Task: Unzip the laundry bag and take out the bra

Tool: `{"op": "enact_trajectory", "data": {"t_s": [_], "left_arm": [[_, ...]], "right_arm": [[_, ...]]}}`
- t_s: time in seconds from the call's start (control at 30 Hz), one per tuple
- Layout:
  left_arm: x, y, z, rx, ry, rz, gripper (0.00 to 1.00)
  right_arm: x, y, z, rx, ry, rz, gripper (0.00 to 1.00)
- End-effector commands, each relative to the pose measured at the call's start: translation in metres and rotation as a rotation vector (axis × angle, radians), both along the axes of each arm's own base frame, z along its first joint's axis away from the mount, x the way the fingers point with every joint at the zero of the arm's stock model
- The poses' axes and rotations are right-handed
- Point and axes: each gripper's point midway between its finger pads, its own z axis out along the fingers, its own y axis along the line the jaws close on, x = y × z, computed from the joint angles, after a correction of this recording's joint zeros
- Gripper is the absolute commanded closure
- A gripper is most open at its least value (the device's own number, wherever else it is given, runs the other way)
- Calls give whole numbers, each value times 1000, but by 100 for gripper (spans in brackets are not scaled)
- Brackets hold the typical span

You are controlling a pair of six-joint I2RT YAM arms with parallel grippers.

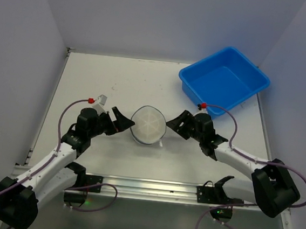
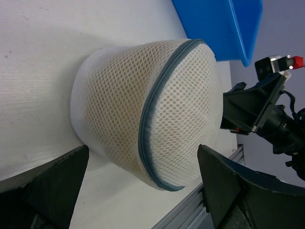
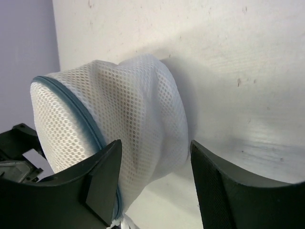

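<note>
The laundry bag (image 1: 148, 126), a round white mesh pouch with a dark bluish zipper rim (image 2: 151, 109), stands mid-table between my two grippers. Its zipper looks closed along the stretch I see. The bra shows only as a cream tint through the mesh (image 2: 190, 100). My left gripper (image 1: 121, 121) sits just left of the bag, jaws wide open, not touching it (image 2: 143, 160). My right gripper (image 1: 173, 123) is at the bag's right side, open. Its fingers straddle the lower edge of the bag (image 3: 128, 114) without pinching it (image 3: 155, 152).
A blue plastic tub (image 1: 224, 78) stands at the back right, behind the right arm. An aluminium rail (image 1: 151, 187) runs along the near table edge, close behind the bag in the left wrist view (image 2: 190, 214). White walls close in the table.
</note>
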Motion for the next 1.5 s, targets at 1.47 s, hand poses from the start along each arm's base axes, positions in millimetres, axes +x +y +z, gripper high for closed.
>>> {"op": "enact_trajectory", "data": {"t_s": [1.47], "left_arm": [[-3,-38,11,-92,40,48,0]], "right_arm": [[-35,39,49,-114,-172,298,41]]}}
